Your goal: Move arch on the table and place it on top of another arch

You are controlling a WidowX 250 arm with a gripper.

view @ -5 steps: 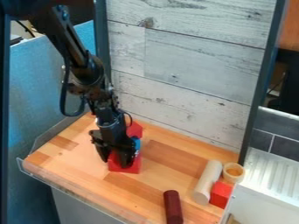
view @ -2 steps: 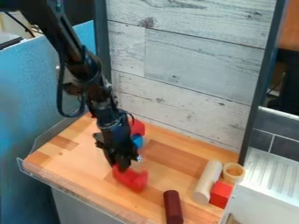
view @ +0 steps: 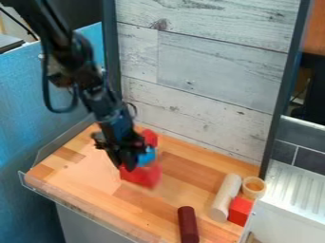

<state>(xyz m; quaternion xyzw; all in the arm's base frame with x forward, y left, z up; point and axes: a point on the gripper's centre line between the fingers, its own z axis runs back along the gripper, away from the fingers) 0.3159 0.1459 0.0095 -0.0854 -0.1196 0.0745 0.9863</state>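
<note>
Gripper (view: 129, 166) holds red arch (view: 142, 176), long axis slanting down-right.

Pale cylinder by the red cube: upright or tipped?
On its side. The pale cylinder has its long side running along the wooden tabletop, beside the red cube.
</note>
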